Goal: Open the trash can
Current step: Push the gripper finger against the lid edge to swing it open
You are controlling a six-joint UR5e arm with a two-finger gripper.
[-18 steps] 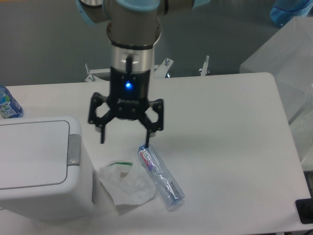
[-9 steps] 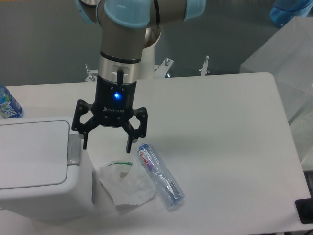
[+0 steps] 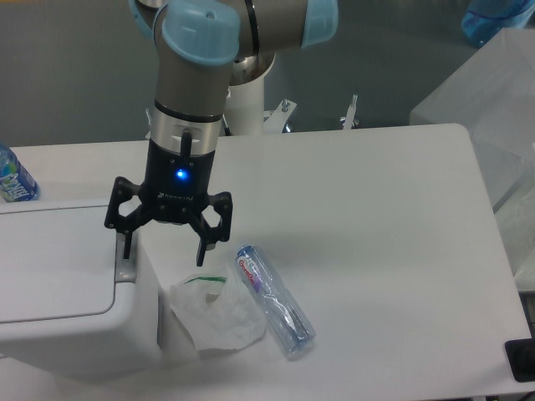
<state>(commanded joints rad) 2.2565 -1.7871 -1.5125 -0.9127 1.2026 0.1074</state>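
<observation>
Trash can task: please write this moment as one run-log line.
phase: approach | gripper: open, above latch tab | trash can: lid closed | bottle, bag: untouched on table

Trash can front-left on table; bag, then bottle, to its right

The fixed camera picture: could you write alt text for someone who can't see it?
A robot arm's open gripper hangs over the right edge of a closed white trash can, one of its fingers near the grey latch. On the white table beside the can lie a crumpled white bag and a clear plastic bottle.
</observation>
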